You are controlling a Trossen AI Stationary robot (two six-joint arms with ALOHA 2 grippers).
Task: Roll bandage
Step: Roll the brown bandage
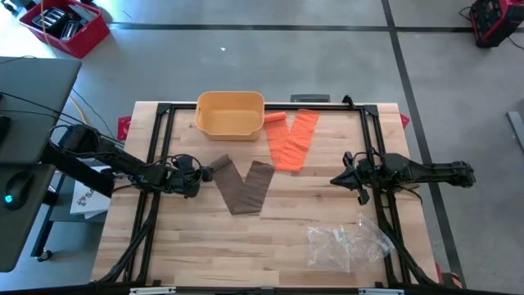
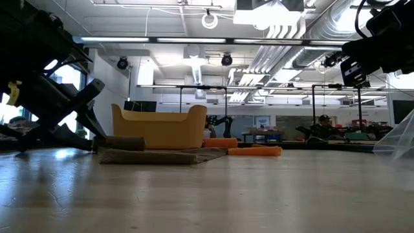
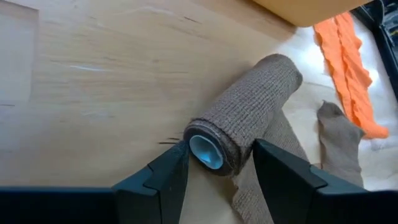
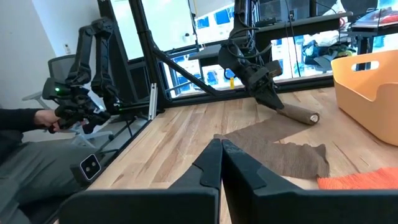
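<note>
The right tool points across the wooden tabletop, fingers pressed together. Ahead, a brown bandage lies partly unrolled, its rolled end at the left tool. An orange bin stands nearby. A person's hand grips a controller.

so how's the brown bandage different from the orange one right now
The brown bandage is partly rolled, its roll sitting between the open fingers of the left end effector; the orange bandage has only a small roll at its far end and no end effector near it. The brown one's loose tail bends in a V; the orange lies in a narrower V beside the tan bin. Both lie on the wooden table.
</note>
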